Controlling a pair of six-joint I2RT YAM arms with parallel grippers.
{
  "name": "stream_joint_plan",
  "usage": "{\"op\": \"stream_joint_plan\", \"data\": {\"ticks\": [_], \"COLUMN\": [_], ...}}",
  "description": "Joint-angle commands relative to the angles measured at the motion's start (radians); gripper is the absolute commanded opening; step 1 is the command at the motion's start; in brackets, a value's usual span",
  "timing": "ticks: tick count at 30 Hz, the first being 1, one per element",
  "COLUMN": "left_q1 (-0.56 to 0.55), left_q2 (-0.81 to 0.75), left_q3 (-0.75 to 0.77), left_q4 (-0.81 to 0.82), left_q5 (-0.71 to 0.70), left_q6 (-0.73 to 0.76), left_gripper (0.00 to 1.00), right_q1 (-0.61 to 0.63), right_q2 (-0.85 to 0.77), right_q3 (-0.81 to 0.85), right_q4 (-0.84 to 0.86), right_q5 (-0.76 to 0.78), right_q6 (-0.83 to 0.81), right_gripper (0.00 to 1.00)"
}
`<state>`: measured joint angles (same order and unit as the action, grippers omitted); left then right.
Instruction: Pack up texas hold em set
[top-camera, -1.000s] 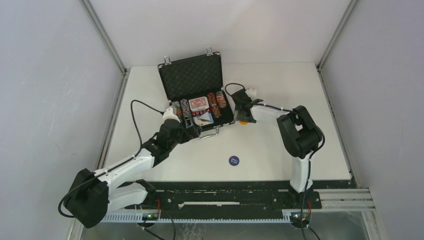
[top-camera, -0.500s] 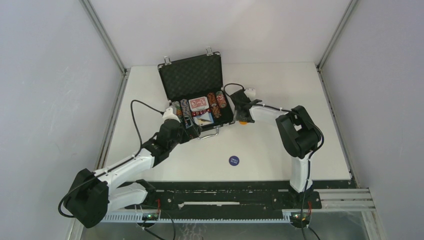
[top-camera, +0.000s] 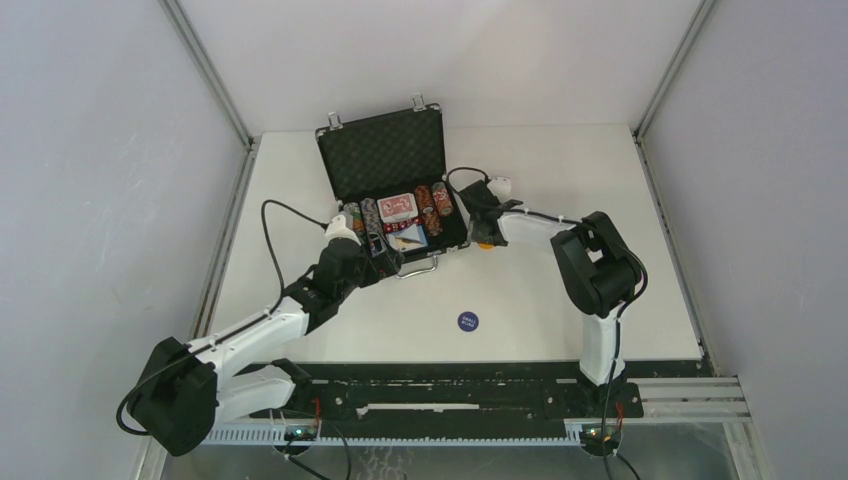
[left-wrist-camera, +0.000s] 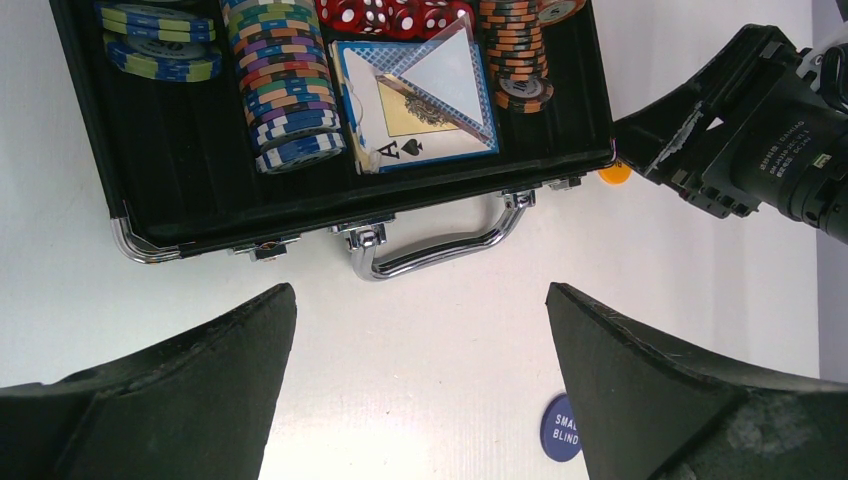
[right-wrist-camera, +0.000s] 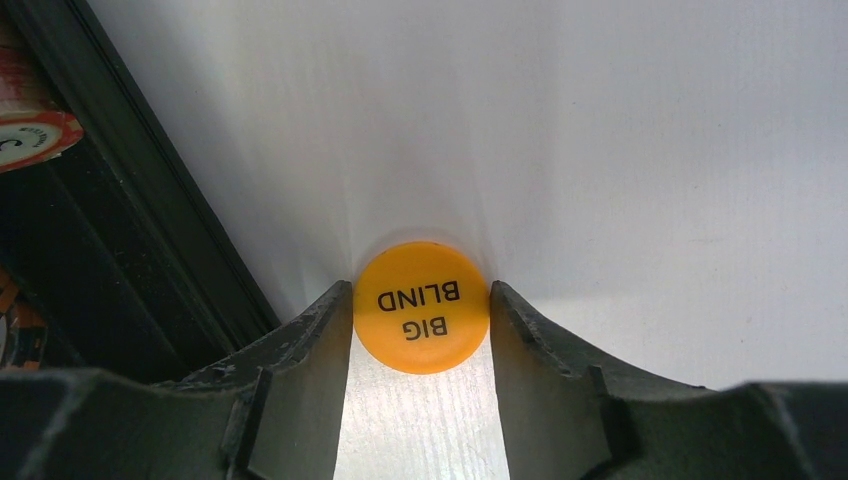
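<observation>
Right wrist: right fingers (right-wrist-camera: 300, 385) pinch the orange disc (right-wrist-camera: 421, 306) on the table (right-wrist-camera: 620, 150).
Both fingers touch the disc, just off the 4 o'clock corner of the open case (top-camera: 395, 190). Left fingers (left-wrist-camera: 170, 400) spread wide, empty, near its handle (left-wrist-camera: 440, 245) at 7 o'clock. Chips (left-wrist-camera: 285, 90), cards (left-wrist-camera: 425, 100) and dice (left-wrist-camera: 395, 15) sit inside. The blue disc (top-camera: 467, 321) lies apart, toward 6 o'clock.

The right gripper (right-wrist-camera: 420, 300) stands over the white table (right-wrist-camera: 620, 150), its two dark fingers (right-wrist-camera: 305, 355) pressed against opposite sides of an orange disc (right-wrist-camera: 421, 310) lettered "BIG BLIND". At the left runs the black case (right-wrist-camera: 130, 200) wall, an orange-and-white chip (right-wrist-camera: 30, 135) inside it.
</observation>
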<state>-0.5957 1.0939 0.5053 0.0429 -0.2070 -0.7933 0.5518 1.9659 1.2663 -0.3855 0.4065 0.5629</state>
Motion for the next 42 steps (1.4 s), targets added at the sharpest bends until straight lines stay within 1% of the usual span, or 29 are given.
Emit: {"op": "stream_joint_plan", "data": {"ticks": [1,12,23,30,34,42], "left_q1": [-0.004,-0.005,-0.004,-0.004,-0.004,-0.004], "left_q2": [-0.021,-0.022,-0.020,-0.021,-0.023,-0.027], "left_q3": [0.023,0.023,0.023,0.022,0.022,0.020], "left_q4": [0.026,0.028,0.028,0.028,0.029,0.029], "left_q5": [-0.003,0.000,-0.002,-0.002,0.000,0.000], "left_q6": [0.010,0.008,0.007,0.008,0.008,0.008], "left_gripper": [1.00,1.00,1.00,1.00,1.00,1.00], "right_q1": [0.010,0.013,0.041,0.079,0.107,0.177], "right_q2": [-0.018,-0.108,-0.193,-0.206,-0.187,-0.090], "right_q3": [-0.030,-0.074,-0.071,-0.038,0.031,0.202], "right_q4": [-0.069,-0.087,-0.088,-0.118,-0.132,-0.190], "right_q5": [-0.013,0.010,0.032,0.044,0.044,0.058], "right_q6": [0.011,0.013,0.007,-0.003,-0.008,-0.026], "right_gripper": [0.57,0.57,0.56,0.56,0.57,0.57]}}
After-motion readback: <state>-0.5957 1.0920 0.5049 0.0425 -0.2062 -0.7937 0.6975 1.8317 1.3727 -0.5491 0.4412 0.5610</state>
